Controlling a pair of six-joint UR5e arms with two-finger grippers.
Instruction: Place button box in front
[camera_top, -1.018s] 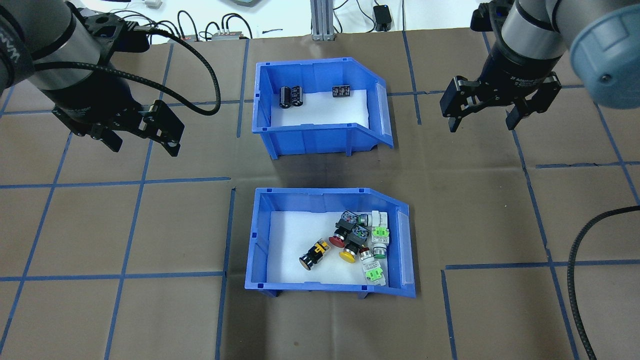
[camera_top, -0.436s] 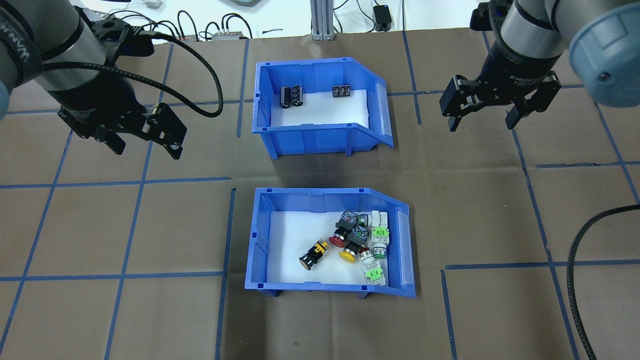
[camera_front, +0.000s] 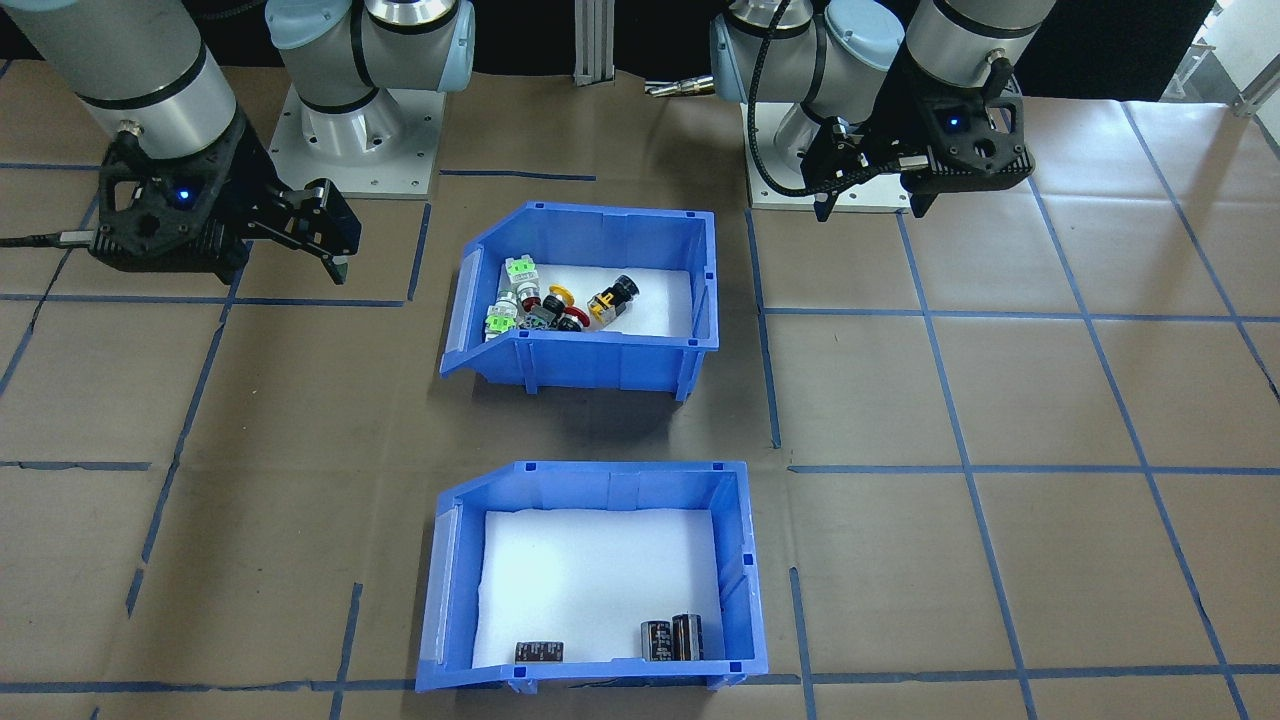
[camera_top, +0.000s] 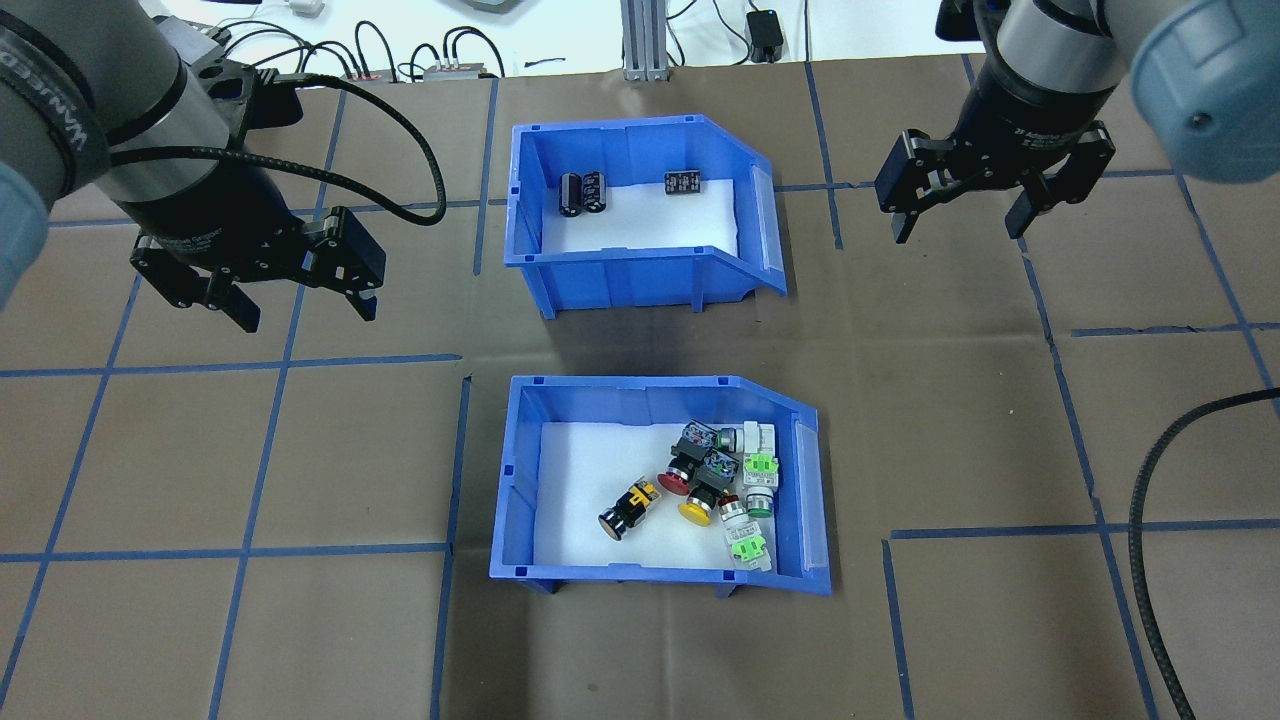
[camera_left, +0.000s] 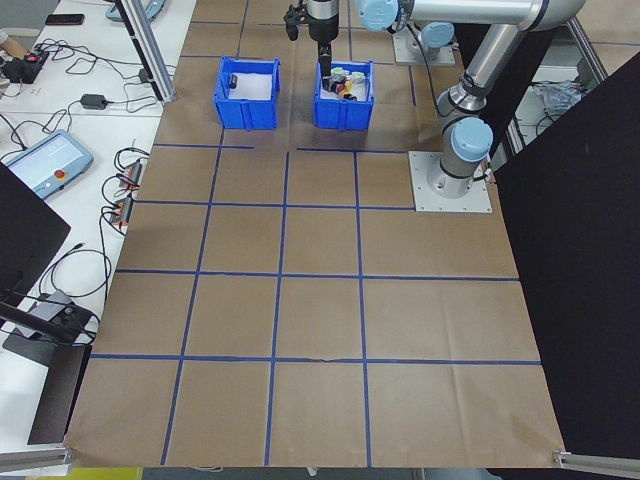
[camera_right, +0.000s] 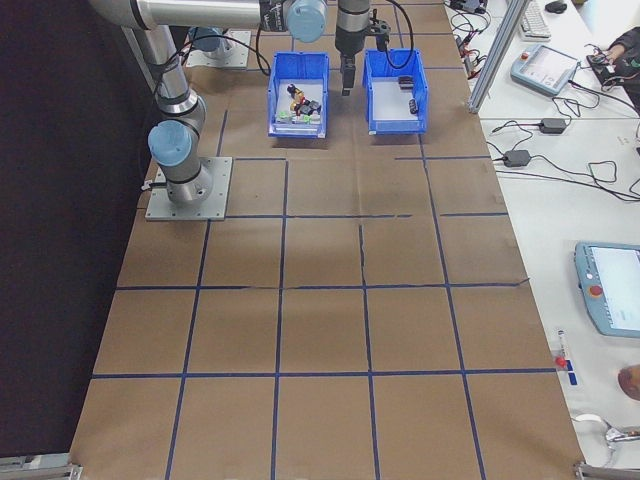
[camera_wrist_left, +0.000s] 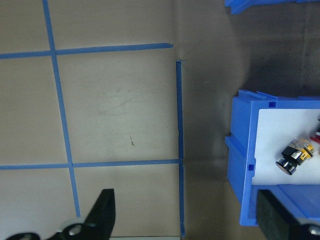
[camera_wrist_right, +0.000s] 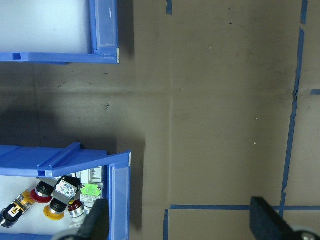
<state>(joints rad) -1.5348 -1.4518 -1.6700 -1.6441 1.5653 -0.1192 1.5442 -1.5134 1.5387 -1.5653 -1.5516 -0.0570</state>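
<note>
The button box (camera_top: 660, 485) sits on the table nearer the robot than the second blue bin (camera_top: 640, 215) (which holds black cylinders). The left gripper (camera_top: 300, 305) hovers up and to the box's left, fingers apart, empty. The right gripper (camera_top: 960, 215) hovers well apart to its right, fingers likewise spread.

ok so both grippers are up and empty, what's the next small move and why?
Probably bring the left gripper down toward the left wall of the button box. Both it and the right gripper hang open, clear of either bin, and the left one is nearer that wall. The button box sits on the robot's side of the other blue bin, untouched.
</note>
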